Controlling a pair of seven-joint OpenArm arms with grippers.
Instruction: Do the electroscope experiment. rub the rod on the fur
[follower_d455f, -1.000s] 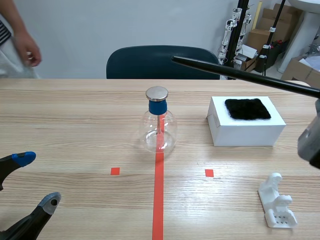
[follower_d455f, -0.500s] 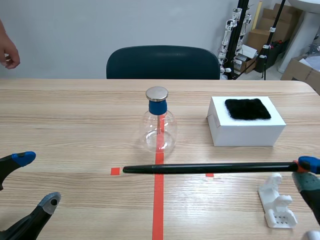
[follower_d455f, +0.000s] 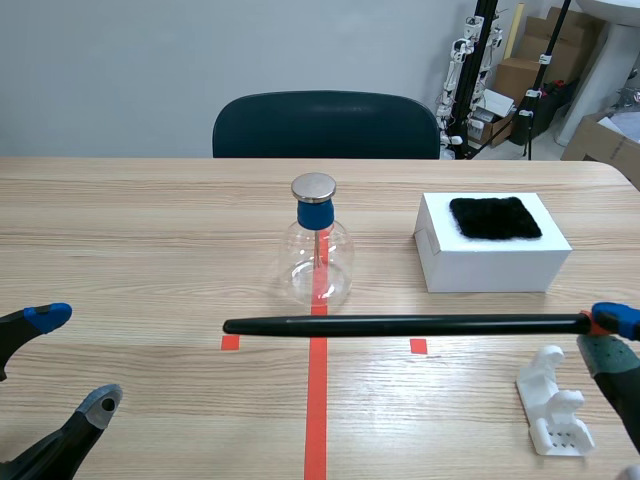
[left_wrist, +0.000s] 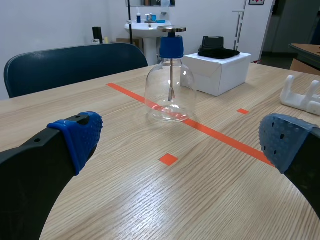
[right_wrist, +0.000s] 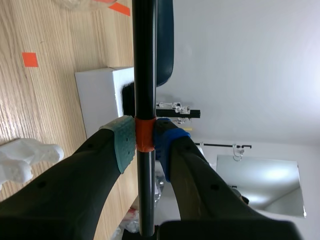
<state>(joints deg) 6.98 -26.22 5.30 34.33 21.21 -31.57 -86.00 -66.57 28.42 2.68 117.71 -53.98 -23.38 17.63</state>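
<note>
A long black rod (follower_d455f: 400, 325) hangs level over the table's front, from the left red square across to my right gripper (follower_d455f: 603, 328), which is shut on its orange-banded end (right_wrist: 143, 135). The black fur (follower_d455f: 494, 217) lies on top of a white box (follower_d455f: 490, 260) at the right rear, beyond the rod. The electroscope, a glass flask (follower_d455f: 318, 258) with a blue neck and metal disc, stands at the centre; it also shows ahead of my left gripper (left_wrist: 175, 145). My left gripper (follower_d455f: 65, 365) stands open low at the front left, holding nothing.
A white rod stand (follower_d455f: 553, 402) sits at the front right, under the right gripper. A dark chair (follower_d455f: 325, 125) stands behind the table. Boxes and tripods fill the back right corner.
The rod swung down from a raised, slanted pose over the box to level above the table's front, then rose slightly and shifted left. The person's hand at the back left has left the view.
</note>
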